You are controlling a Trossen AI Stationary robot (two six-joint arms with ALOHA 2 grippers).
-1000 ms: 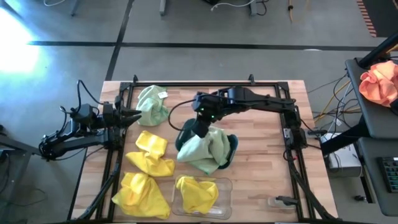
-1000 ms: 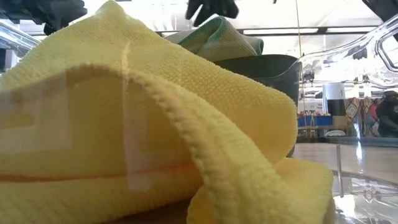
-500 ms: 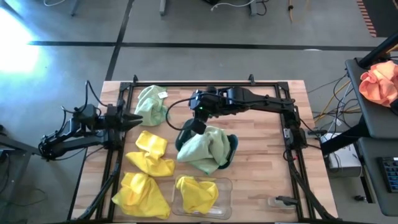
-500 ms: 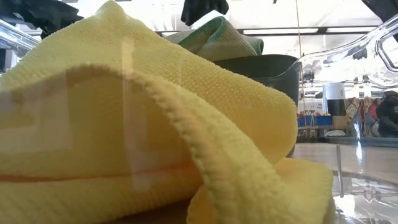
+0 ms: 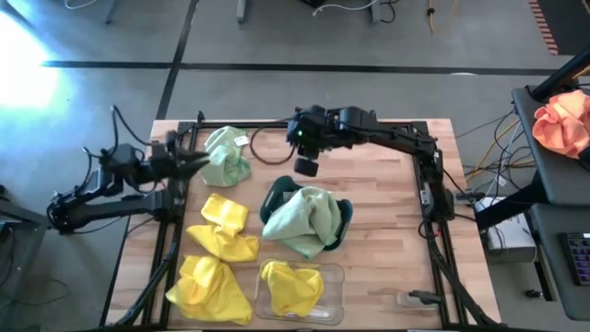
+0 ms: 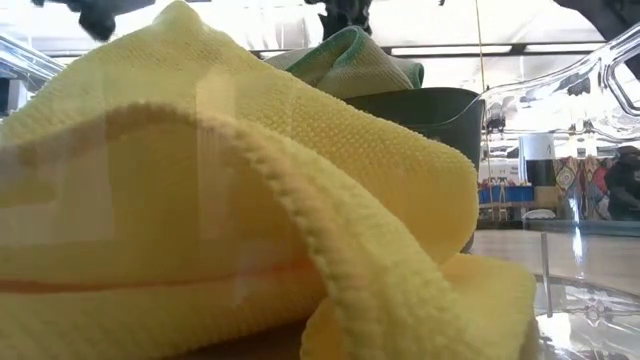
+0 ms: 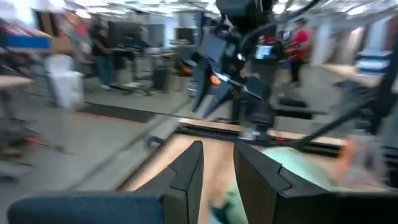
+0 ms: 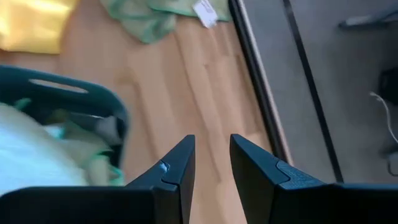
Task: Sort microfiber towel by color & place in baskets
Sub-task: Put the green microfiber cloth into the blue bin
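A pale green towel (image 5: 226, 155) with a white tag lies loose at the table's far left. My left gripper (image 5: 197, 159) is level at its left edge, open and holding nothing. Another pale green towel (image 5: 300, 221) is heaped over the dark teal basket (image 5: 343, 214) at mid-table. My right gripper (image 5: 307, 167) hangs open and bare above the wood just beyond that basket, pointing slantwise down (image 8: 209, 146). Two yellow towels (image 5: 221, 228) (image 5: 207, 288) lie at the near left. A third yellow towel (image 5: 292, 288) sits in the clear basket (image 5: 332, 273) at the near edge.
Black frame rails (image 5: 433, 184) run along the table's sides and far edge. An orange-pink cloth (image 5: 562, 123) lies on a side stand off to the right. Bare wood (image 5: 387, 240) shows on the table's right half. People stand in the room beyond the table (image 7: 298, 43).
My right gripper has drawn away from the green towel heaped on the teal basket, going toward the table's far edge and rolling about its own axis. The towel stays draped over the basket. My left gripper has risen beside the loose green towel.
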